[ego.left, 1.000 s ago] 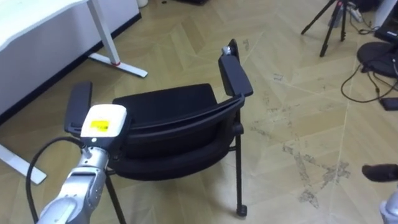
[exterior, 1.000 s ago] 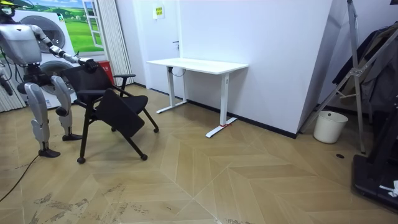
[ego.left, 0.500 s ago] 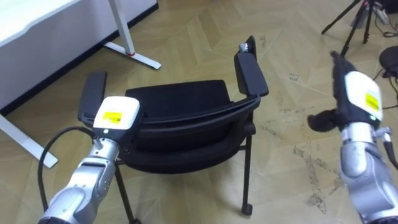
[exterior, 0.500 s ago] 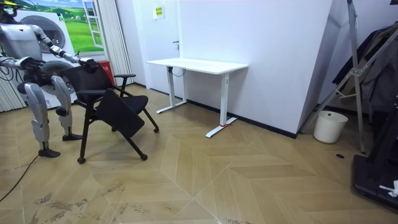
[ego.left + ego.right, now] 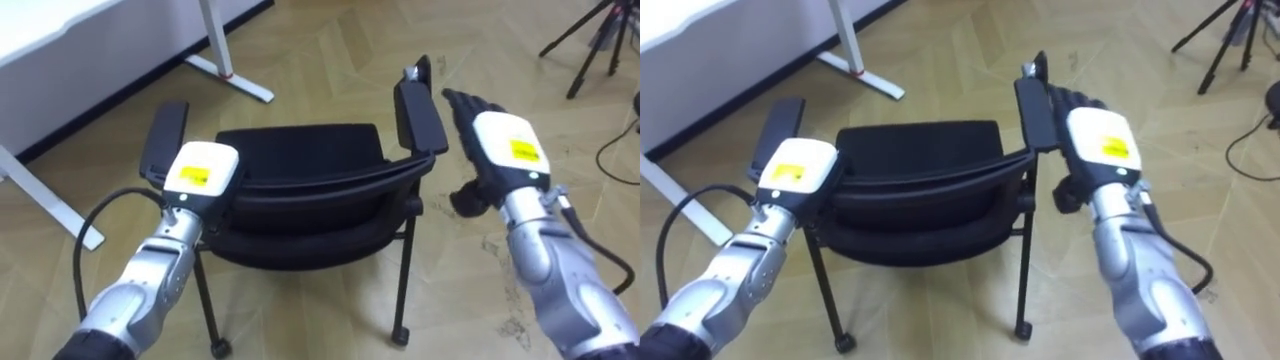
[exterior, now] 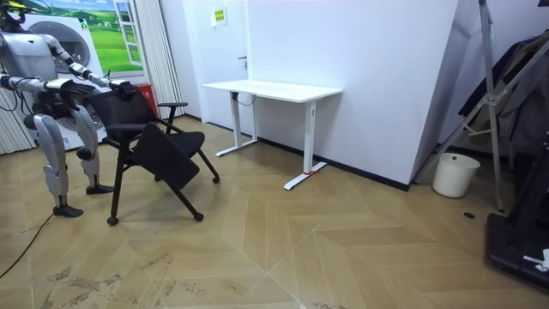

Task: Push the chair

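Left hand [image 5: 200,172] rested on the backrest [image 5: 320,190] of the chair [image 5: 300,155], right in front of the robot. Honestly couldn't tell if it gripped. Right hand [image 5: 503,145] hovered flat and relaxed just beside the right armrest [image 5: 420,112]. Looked like setup for the push, and that right hand needed to land on the backrest next. Room view added what the eye views lacked: the robot stood behind the chair, with the white desk [image 6: 274,89] further off by the wall.

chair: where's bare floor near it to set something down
Bare floor lies ahead of the chair, between the desk foot and the tripod. Crowded: the left hand at the backrest, the right hand beside the right armrest.
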Robot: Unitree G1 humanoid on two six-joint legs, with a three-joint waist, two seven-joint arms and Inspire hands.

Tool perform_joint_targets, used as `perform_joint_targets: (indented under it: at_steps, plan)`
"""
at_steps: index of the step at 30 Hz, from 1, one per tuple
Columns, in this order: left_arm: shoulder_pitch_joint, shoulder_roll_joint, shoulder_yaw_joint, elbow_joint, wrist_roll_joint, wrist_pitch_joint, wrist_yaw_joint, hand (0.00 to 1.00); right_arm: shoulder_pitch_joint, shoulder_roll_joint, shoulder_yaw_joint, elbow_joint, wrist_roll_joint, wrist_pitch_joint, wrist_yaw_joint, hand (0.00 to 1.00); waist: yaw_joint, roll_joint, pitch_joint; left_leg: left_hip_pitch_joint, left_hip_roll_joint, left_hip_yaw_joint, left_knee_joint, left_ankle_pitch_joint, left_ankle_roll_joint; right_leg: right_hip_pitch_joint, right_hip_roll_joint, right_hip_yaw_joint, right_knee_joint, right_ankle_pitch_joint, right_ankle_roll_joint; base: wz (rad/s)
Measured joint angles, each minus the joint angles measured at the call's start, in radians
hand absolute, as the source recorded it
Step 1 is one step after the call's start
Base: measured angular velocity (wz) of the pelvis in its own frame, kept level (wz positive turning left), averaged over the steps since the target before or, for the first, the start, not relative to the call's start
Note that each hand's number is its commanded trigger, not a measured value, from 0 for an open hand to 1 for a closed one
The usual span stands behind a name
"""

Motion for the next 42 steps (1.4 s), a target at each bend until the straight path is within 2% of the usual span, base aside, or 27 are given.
perform_joint_targets:
  at_steps: [8, 16, 22, 27, 31, 42]
  plan:
    - [-0.025, 0.002, -0.021, 0.009, 0.0, -0.005, 0.001, 1.0, -0.006, 0.001, 0.042, 0.0, -0.001, -0.006, 0.067, 0.0, 0.022, -0.005, -0.0007, 0.002, 0.0, 0.0, -0.001, 0.0, 0.0, 0.001, 0.0, 0.0, 0.0, 0.0, 0.0, 0.0]
    - [-0.033, 0.004, -0.023, 0.011, 0.001, -0.005, 0.001, 1.0, -0.039, 0.001, 0.06, 0.0, -0.039, -0.002, 0.102, 0.0, 0.021, -0.01, -0.0014, -0.003, 0.0, -0.008, 0.003, 0.0, 0.0, -0.001, 0.0, -0.002, 0.0, 0.0, -0.001, 0.01]
    - [-0.04, 0.011, -0.04, -0.001, 0.006, -0.004, 0.0, 1.0, -0.054, 0.001, 0.102, 0.0, -0.065, -0.004, 0.112, 0.0, 0.023, -0.024, -0.003, -0.011, -0.001, -0.02, 0.006, 0.0, 0.0, 0.0, 0.0, -0.016, -0.001, 0.0, -0.001, 0.06]
    - [-0.045, 0.01, -0.044, 0.003, 0.012, -0.005, 0.001, 1.0, -0.093, 0.002, 0.129, -0.001, -0.072, -0.009, 0.12, 0.0, 0.028, -0.028, -0.0037, -0.012, -0.001, -0.022, 0.007, 0.001, 0.0, 0.001, 0.0, -0.018, -0.001, 0.0, -0.001, 0.01]
    - [-0.07, -0.001, -0.065, 0.027, 0.012, -0.007, 0.001, 1.0, -0.104, 0.001, 0.143, -0.005, -0.071, -0.016, 0.121, 0.0, 0.046, -0.031, -0.0037, -0.008, -0.001, -0.024, 0.007, 0.001, 0.0, 0.005, 0.0, -0.02, -0.002, 0.001, -0.001, 0.0]
    - [-0.08, -0.007, -0.074, 0.029, 0.017, -0.011, -0.006, 1.0, -0.104, 0.019, 0.162, -0.041, -0.092, -0.028, 0.139, 0.0, 0.046, -0.033, -0.0017, -0.01, -0.001, -0.039, 0.008, 0.001, 0.0, 0.017, -0.001, -0.04, -0.005, 0.001, -0.001, 0.05]
